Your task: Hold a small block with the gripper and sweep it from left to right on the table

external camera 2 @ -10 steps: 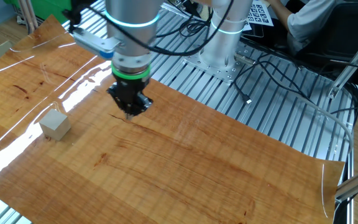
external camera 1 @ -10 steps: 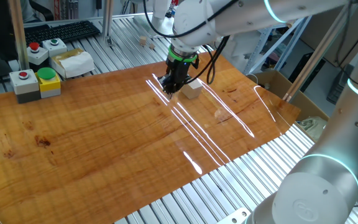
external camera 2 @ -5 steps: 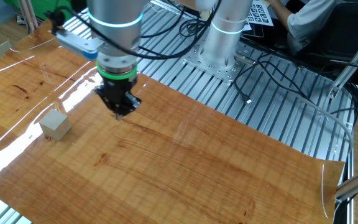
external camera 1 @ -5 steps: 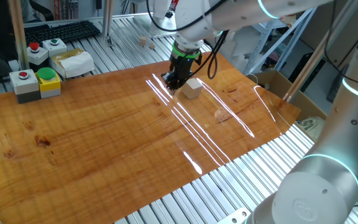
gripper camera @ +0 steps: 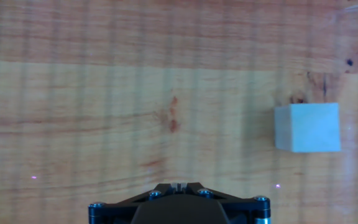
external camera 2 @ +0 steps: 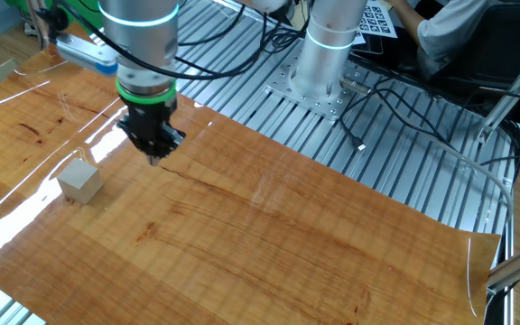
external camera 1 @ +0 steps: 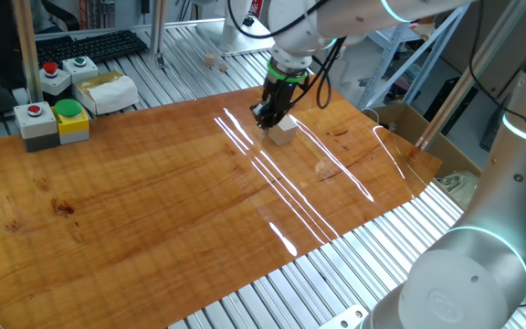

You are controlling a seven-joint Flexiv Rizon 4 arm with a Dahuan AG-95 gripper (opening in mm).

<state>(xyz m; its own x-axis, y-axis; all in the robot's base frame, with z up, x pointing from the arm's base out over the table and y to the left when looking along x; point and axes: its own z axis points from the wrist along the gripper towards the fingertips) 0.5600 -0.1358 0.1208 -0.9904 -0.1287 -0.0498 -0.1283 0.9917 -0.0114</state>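
Since the earlier frame, the gripper [external camera 2: 154, 155] has travelled across the table [external camera 2: 332, 244] toward the small block [external camera 2: 80, 181]. Its fingers are closed on nothing. Seen from the hand, the cube rests apart, off to their right.

No legible text, brand, number or label in any of the three views. Only sign-like marking: a white sheet [external camera 2: 376, 15] printed with black-and-white square marker patterns, at the top edge of the other fixed view behind the arm's base; the patterns carry no readable characters. The button boxes [external camera 1: 51, 121] in one fixed view show red and green caps, with any lettering too small to make out.
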